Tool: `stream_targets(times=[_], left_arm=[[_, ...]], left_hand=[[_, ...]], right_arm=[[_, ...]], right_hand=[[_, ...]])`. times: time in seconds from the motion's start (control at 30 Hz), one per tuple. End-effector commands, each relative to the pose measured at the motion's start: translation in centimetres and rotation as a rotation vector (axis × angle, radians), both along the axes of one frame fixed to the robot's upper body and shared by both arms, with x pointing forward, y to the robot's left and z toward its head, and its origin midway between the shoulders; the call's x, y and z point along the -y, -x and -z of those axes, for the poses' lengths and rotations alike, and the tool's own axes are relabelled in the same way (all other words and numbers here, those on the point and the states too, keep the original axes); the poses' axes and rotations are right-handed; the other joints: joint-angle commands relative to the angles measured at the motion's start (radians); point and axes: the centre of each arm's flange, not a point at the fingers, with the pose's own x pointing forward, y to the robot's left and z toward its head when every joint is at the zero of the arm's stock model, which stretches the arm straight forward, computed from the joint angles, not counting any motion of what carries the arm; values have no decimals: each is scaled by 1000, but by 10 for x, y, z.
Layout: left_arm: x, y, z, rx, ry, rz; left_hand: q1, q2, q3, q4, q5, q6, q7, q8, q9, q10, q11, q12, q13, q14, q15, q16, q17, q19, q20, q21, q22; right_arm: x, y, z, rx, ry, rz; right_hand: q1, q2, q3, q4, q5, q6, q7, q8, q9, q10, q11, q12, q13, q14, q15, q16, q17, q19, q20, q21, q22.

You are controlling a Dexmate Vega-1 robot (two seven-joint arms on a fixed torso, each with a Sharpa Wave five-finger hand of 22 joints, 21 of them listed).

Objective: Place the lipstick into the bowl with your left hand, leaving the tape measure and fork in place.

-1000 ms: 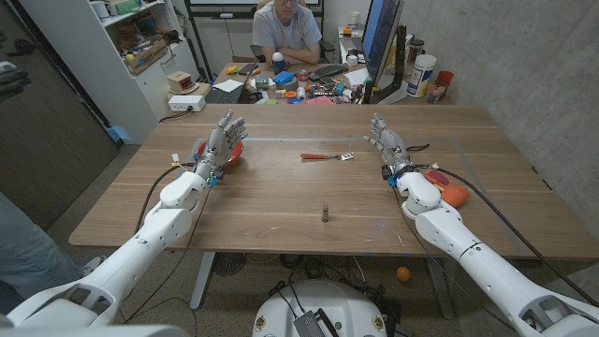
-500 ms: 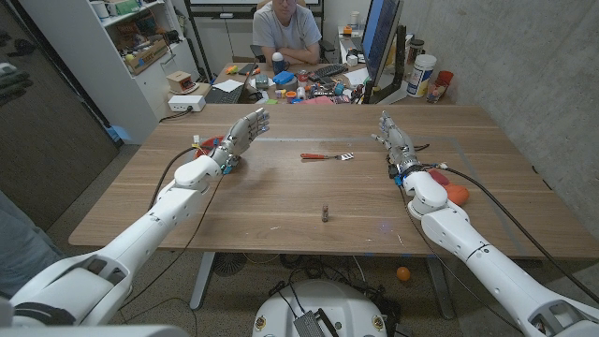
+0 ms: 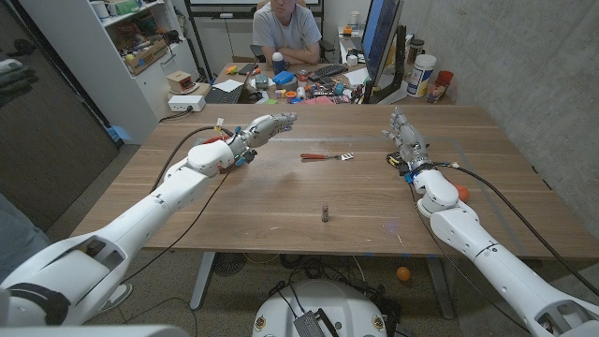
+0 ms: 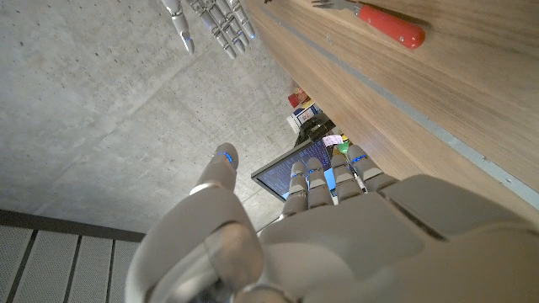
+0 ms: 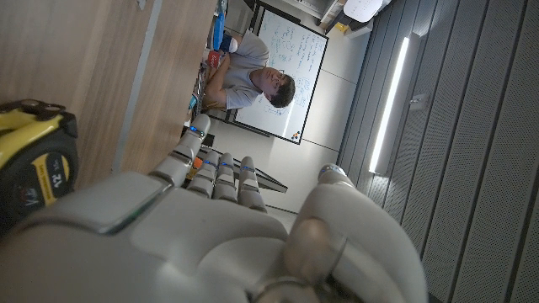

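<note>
The lipstick is a small dark tube standing upright near the table's middle, towards the front. The fork with a red handle lies beyond it. My left hand reaches out over the table, left of the fork, with its fingers stretched and nothing in them. Behind its wrist a sliver of the red bowl shows; the rest is hidden. The yellow and black tape measure lies right beside my right hand, which holds nothing and has its fingers apart.
An orange object lies by my right forearm. Cables run along both arms. A person sits behind the table at a cluttered desk. The wooden table has bare wood around the lipstick.
My left hand has swung from over the bowl forward and to the right, towards the fork, with its fingers now stretched out. My right hand has shifted a little farther back and right.
</note>
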Motion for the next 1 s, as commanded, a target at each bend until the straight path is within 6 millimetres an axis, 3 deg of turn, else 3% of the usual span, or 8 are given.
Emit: stream_targets(times=[0.03, 0.33, 1.0], left_arm=[[-5, 21, 17, -19, -139, -31], [-4, 38, 19, 23, -271, -39], [31, 66, 18, 184, -635, 3]], left_hand=[[25, -1, 15, -1, 4, -4, 12, 5, 2, 1, 11, 7, 5, -3, 14, -3, 3, 2, 13, -7, 3], [48, -5, 20, -2, 5, -7, 15, 5, 3, -3, 8, 7, 9, -4, 15, -4, 3, 0, 18, -16, 3], [94, -21, 27, -3, 3, 2, 15, 10, 4, -4, -1, 10, 16, -1, 10, -3, 4, 6, 15, -32, 3]], right_arm=[[-1, -10, -13, 27, -2, -17], [-12, -14, -26, 53, 3, -24], [-25, -6, -32, 74, 8, -14]], right_hand=[[-6, 3, -1, -1, 3, 8, 0, 5, 3, 8, 1, -1, 1, 8, 5, 8, 1, 0, 6, -4, 6], [-7, 2, -2, -3, 3, 8, -1, 4, 3, 12, 1, -3, 0, 8, 5, 7, -2, 1, 7, -9, 6], [-13, -1, -7, -3, 2, 10, -2, 3, 3, 19, 3, -7, -1, 9, 7, 7, -8, -1, 10, -20, 6]])
